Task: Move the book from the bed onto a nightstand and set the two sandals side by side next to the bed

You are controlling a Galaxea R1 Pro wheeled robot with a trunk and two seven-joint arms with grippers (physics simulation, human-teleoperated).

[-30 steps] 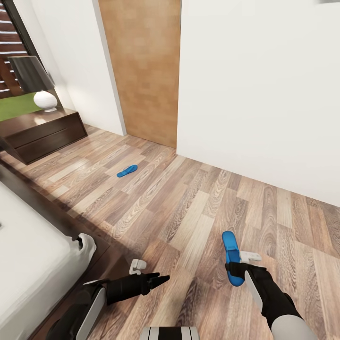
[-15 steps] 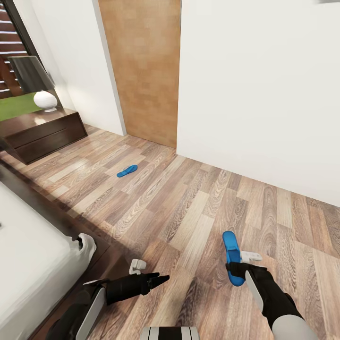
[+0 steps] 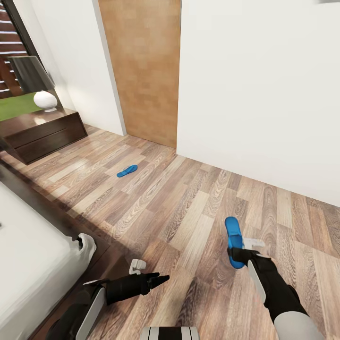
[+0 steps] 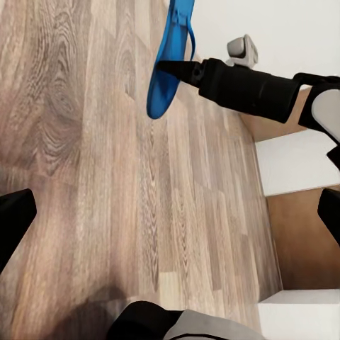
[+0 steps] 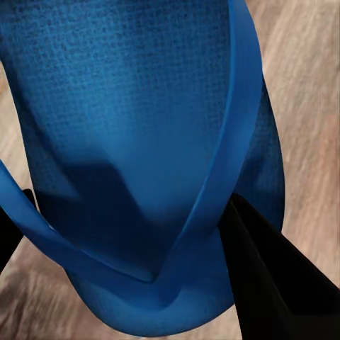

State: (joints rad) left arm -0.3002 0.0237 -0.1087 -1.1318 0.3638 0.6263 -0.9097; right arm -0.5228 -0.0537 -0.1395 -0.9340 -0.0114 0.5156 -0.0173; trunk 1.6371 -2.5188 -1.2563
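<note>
Right jaws: my right gripper (image 3: 237,255) is clamped on a bright blue flip-flop sandal (image 3: 233,240), held off the grey-brown wood plank floor (image 3: 179,208); in my right wrist view one black finger (image 5: 273,273) presses beside the blue thong strap (image 5: 227,152).
Left jaws: my left gripper (image 3: 158,279) hangs low over the floor, holding nothing; from my left wrist view its dark fingertips (image 4: 13,223) stand well apart.
Held sandal: seen from my left wrist it is (image 4: 168,60) tilted, sole clear of the planks.
Second sandal: another bright blue flip-flop (image 3: 127,171) lies flat on the floor, well apart from both arms, near the light wooden door (image 3: 144,71).
Bed: pale grey-white mattress on a dark brown frame (image 3: 33,264), just beside my left arm.
Nightstand: low dark brown wooden cabinet with drawers (image 3: 45,130) against the white wall, a white round-based lamp (image 3: 45,100) on it.
</note>
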